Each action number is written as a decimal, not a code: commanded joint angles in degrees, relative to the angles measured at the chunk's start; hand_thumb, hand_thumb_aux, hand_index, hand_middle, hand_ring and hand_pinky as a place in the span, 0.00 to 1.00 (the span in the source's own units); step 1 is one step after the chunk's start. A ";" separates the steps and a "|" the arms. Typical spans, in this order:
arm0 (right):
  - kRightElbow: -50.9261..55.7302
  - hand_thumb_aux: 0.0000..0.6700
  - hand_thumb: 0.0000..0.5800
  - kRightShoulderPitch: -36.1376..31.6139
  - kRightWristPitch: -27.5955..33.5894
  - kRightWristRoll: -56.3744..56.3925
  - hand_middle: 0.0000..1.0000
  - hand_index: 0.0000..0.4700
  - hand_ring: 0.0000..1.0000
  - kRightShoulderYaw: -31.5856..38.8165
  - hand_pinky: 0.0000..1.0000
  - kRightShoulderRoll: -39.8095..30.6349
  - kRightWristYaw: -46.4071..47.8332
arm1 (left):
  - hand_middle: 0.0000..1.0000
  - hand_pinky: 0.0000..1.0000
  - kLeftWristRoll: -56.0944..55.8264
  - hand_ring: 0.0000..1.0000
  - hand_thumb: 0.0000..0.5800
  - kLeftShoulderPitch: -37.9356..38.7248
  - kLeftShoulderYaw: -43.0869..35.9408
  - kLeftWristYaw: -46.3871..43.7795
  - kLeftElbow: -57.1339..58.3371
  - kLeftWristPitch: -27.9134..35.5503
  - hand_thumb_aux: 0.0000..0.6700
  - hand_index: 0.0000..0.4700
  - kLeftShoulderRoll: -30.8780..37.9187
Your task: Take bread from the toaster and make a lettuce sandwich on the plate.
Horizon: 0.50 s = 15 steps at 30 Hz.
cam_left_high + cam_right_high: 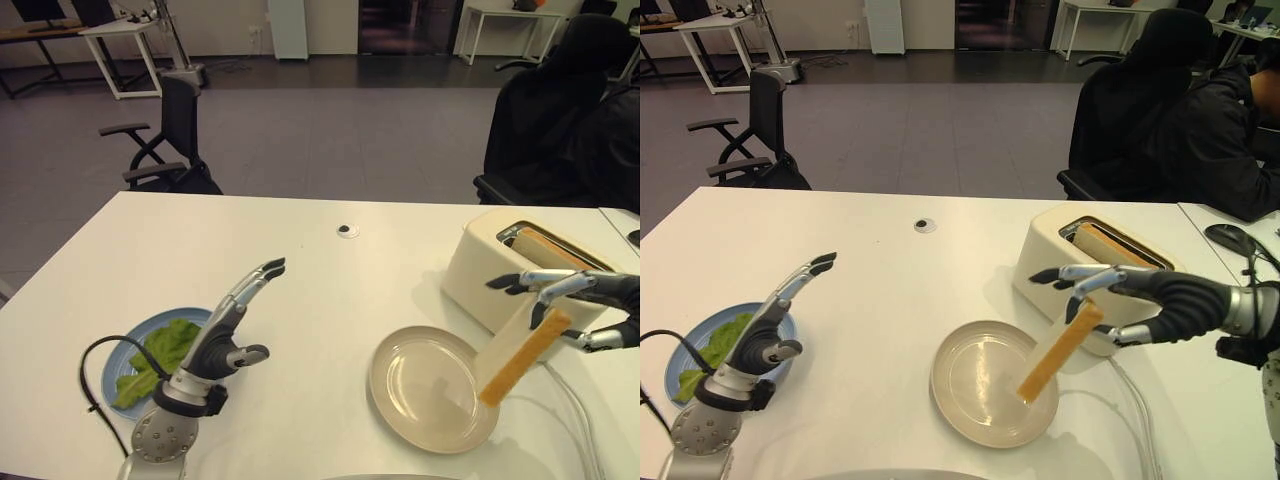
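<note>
Table [300, 260], right hand [1160, 300] gripping bread slice [1060, 350] over plate [970, 385] edge — toaster [1050, 260] behind, left hand [225, 335] open near lettuce [165, 350]

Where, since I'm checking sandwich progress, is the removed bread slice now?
At the right of both eye views, the bread slice hangs tilted in the right hand, lower end over the plate rim, just in front of the toaster.

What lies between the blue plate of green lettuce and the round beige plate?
The robot's left hand, open, at the blue plate's edge; then bare white table up to the round beige plate, in both views.
</note>
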 commanded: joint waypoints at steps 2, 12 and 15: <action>0.69 1.00 1.00 -3.81 -6.42 -10.20 0.00 1.00 0.00 10.87 0.00 -1.72 3.76 | 0.00 0.00 3.19 0.00 0.00 2.49 5.99 0.74 1.72 -0.31 0.00 0.00 2.67; 7.53 0.00 0.00 -18.87 -13.63 -32.88 0.00 0.00 0.00 34.72 0.00 5.58 -0.26 | 0.00 0.00 32.34 0.00 0.00 6.17 18.56 14.29 10.91 10.99 0.00 0.00 8.22; 10.00 0.00 0.00 -21.58 -14.05 -36.37 0.00 0.00 0.00 37.10 0.00 9.37 -4.77 | 0.00 0.00 38.83 0.00 0.00 8.25 18.26 16.08 12.31 15.84 0.00 0.00 9.80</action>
